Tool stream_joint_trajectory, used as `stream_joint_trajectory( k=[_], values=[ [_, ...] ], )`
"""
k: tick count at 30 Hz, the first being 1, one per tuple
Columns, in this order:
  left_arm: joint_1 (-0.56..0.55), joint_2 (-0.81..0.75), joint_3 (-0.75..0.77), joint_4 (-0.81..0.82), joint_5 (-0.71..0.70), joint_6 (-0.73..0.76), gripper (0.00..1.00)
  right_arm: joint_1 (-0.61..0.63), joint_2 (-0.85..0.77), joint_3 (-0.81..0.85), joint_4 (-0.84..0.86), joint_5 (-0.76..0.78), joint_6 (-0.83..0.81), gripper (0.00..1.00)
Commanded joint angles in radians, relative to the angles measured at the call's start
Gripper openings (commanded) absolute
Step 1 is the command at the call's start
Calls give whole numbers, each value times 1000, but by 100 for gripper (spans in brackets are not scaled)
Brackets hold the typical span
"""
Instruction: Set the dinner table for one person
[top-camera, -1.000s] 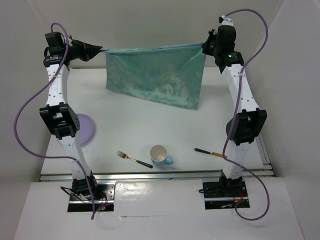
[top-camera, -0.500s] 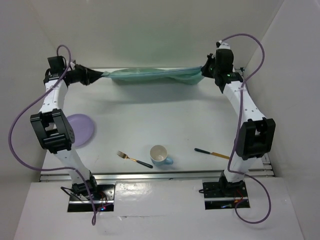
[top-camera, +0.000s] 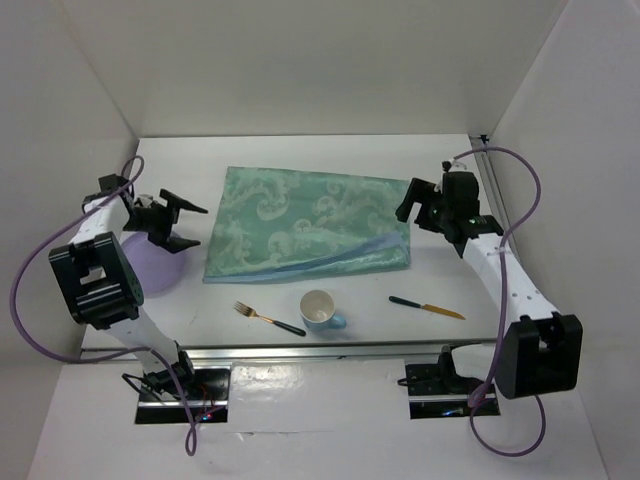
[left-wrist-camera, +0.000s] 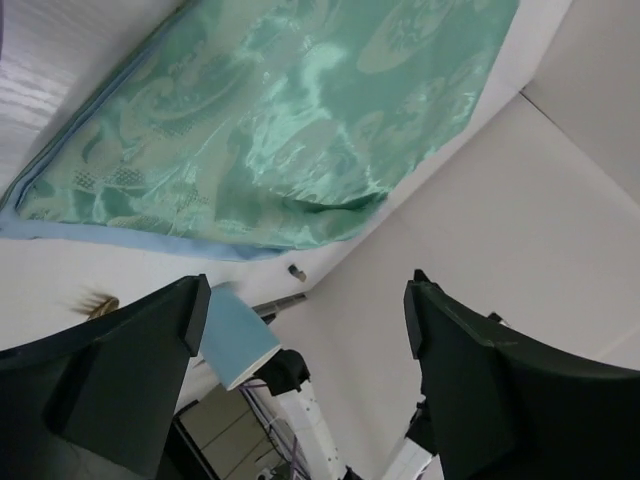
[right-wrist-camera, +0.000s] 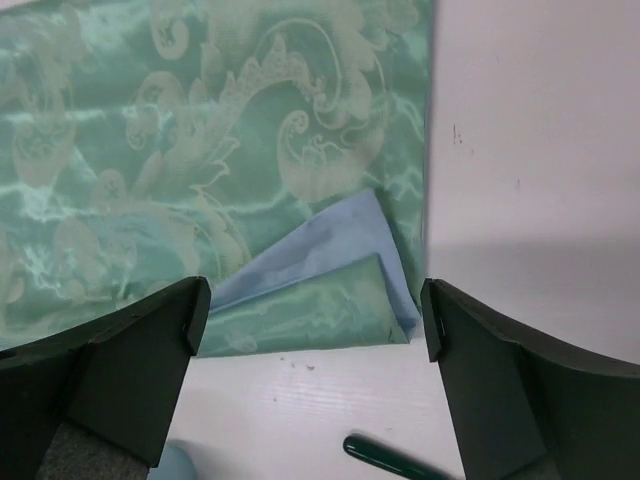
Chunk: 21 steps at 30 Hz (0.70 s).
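The left gripper (top-camera: 184, 223) stands with its jaws spread wide and nothing between them, at the left of the top view, just off the left edge of the teal cloth (top-camera: 305, 225). The right gripper (top-camera: 408, 206) is likewise agape and empty at the cloth's right edge.

The cloth lies flat mid-frame on the dinner table (top-camera: 300, 160), a smooth white top with aluminium rails (top-camera: 300, 350). It is a glossy, satin-like weave with pale scrolls, and its folded corner (right-wrist-camera: 330, 255) shows plain light-blue backing.

The mat looks laid, apart from that corner. The round lilac plate (top-camera: 150, 272), the gold-tined fork (top-camera: 268, 318), the pale blue mug (top-camera: 320, 310) and the dark-handled knife (top-camera: 427, 306) sit off the cloth, not yet arranged.
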Motion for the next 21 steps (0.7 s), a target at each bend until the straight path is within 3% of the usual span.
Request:
stream_joint_trajectory(
  k=[1,3,5,6,7,8,9,10,11,15,19,21],
  values=[
    [-1,-71,113,-56,-48,77,98,-6,-74,31,-23,34,-12,100],
    [-11,-72,157,-69,-69,77,97,-6,-65,91,-35,46,-21,100],
    [-61,-61,211,-69,-78,98,78,-6,-3,157,-46,14,-21,91],
    [-86,-50,229,-56,-91,109,61,-6,30,181,-58,-7,-21,83],
    [-142,-35,268,-46,-130,137,48,-6,68,206,-58,-32,-21,61],
    [-171,-13,289,-46,-155,151,30,-6,156,259,-93,-88,-21,46],
    [-201,52,317,-46,-178,169,1,-6,207,288,-117,-113,-21,30],
    [-228,91,346,-90,-212,196,0,-6,253,313,-133,-133,-21,4],
    [-276,131,404,-111,-235,197,0,-6,336,345,-144,-167,-11,0],
    [-351,260,447,-109,-319,211,0,-6,474,387,-154,-240,0,1],
    [-371,364,487,-100,-319,211,0,-6,564,388,-166,-304,0,21],
    [-382,413,504,-100,-332,211,0,3,585,363,-175,-304,-9,23]
  ],
)
